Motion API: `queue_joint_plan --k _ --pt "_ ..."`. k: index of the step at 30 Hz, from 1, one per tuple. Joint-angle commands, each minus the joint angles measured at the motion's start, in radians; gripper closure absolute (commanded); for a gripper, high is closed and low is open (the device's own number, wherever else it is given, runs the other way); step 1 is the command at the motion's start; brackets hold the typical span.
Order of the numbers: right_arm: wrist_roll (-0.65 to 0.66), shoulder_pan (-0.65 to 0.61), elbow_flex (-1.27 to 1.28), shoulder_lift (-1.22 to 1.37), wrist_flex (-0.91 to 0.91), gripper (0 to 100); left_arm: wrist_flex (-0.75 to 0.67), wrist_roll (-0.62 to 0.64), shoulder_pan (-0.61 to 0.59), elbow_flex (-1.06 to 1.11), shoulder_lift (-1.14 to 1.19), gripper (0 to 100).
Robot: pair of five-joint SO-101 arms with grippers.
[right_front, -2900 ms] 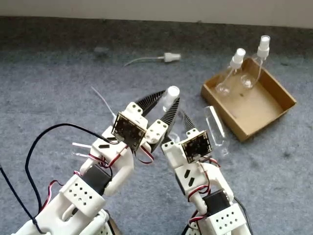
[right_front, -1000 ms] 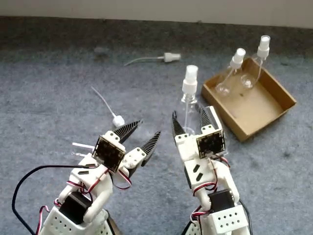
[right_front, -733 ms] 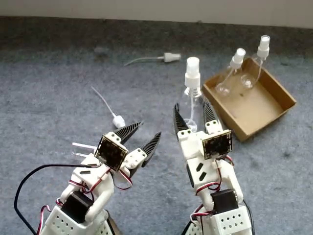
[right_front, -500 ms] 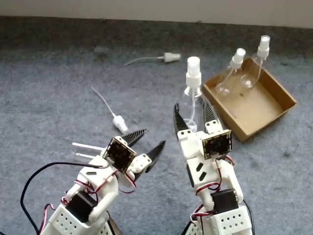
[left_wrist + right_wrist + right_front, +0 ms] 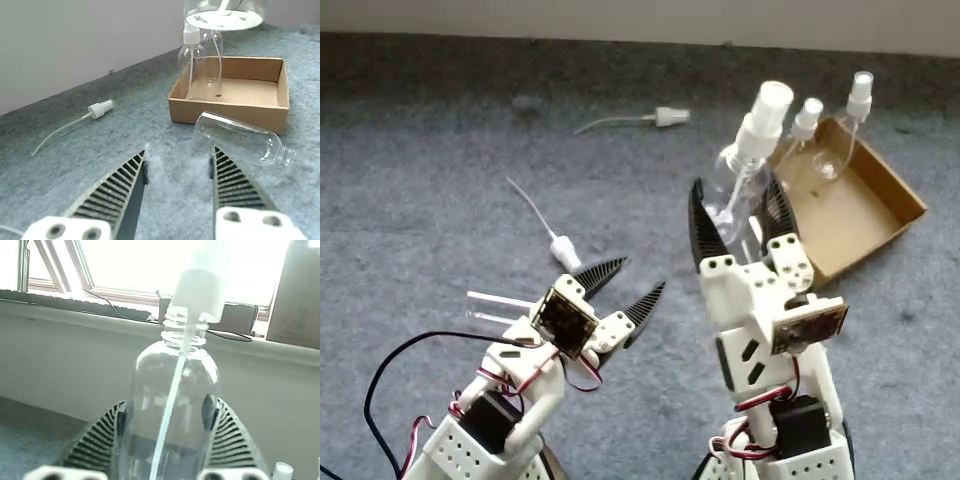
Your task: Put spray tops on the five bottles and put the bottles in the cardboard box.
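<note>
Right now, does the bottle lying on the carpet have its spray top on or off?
Off. The lying bottle has a bare, open neck with no white top; it rests on its side beside the cardboard box.

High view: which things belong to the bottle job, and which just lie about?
Job: clear plastic bottle with white spray top, in the right gripper; two capped clear bottles; brown cardboard box; two loose white spray tops.
Lying about: black cable.

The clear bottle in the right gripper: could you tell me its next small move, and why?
Probably carry it across until it is over the brown cardboard box. The right gripper is shut on the clear plastic bottle, its white spray top is on, and two capped bottles already stand in that box.
</note>
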Motion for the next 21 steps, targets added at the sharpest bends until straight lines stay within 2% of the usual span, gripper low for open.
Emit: queue_joint_plan --k 1,15,21 --pt "0.002 0.012 0.01 -0.005 -0.039 92.8 -0.026 0.011 0.024 0.021 -0.007 85" --pt "0.002 0.012 -0.048 -0.179 -0.03 92.8 -0.028 0.011 0.022 0.021 -0.007 85" --pt "0.002 0.007 -0.047 -0.177 0.199 92.8 -0.028 0.011 0.022 0.021 -0.007 85"
